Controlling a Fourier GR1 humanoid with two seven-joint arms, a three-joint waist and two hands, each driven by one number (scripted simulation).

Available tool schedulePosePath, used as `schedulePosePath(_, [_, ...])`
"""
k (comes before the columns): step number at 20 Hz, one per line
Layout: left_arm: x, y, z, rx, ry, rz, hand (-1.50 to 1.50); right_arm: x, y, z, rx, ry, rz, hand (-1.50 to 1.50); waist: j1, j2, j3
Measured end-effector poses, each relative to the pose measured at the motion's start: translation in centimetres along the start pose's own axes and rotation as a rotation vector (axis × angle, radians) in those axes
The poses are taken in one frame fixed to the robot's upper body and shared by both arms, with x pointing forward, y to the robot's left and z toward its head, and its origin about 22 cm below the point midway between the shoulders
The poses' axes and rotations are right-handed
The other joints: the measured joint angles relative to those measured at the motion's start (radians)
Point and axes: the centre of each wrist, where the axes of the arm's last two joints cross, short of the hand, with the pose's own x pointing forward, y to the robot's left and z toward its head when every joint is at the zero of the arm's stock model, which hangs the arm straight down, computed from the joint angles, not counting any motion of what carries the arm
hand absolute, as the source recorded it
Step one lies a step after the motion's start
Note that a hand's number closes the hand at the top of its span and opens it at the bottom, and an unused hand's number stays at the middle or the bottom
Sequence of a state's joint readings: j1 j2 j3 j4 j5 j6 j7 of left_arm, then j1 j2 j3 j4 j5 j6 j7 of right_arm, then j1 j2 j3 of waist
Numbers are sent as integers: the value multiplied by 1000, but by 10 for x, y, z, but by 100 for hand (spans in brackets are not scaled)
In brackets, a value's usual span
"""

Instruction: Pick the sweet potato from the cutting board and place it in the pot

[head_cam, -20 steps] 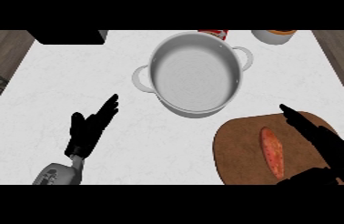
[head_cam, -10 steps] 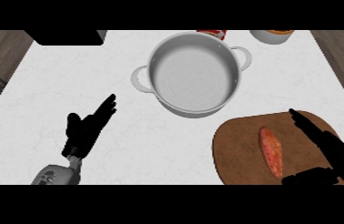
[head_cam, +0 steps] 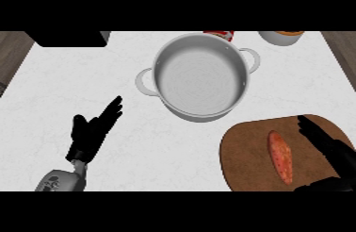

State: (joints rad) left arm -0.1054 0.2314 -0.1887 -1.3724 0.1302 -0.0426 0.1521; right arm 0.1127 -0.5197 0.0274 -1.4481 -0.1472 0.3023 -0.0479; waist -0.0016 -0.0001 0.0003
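- White, faintly veined stone forms the counter (head_cam: 62,85); strips of brown wood are seen past its left and right edges.
- No writing can be read on anything.
- A black block (head_cam: 69,38) is cut off at the top left.
- A grey pot (head_cam: 200,78) with two loop handles is set at the middle; nothing is seen inside it.
- Behind the pot, a red-and-white item (head_cam: 221,34) and a pale bowl (head_cam: 281,37) with an orange top edge are partly shown.
- The sweet potato (head_cam: 280,155) is laid on the round wooden board (head_cam: 243,155) at the lower right, well apart from the pot.
- The right hand (head_cam: 332,148) is held open just beside the potato, fingers straight; contact cannot be told.
- The left hand (head_cam: 90,134) is rested open at the lower left.
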Motion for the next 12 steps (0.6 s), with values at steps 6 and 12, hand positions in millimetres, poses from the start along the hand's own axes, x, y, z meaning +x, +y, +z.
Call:
schedulePosePath(6, [-11,0,3,-5,-2,4,0,-22,14,-16,17,-6,-129,-150,3,0,0])
schedulePosePath(12, [-11,2,-4,-3,0,3,0,-41,23,-23,33,-17,-194,-150,-2,-8,-12])
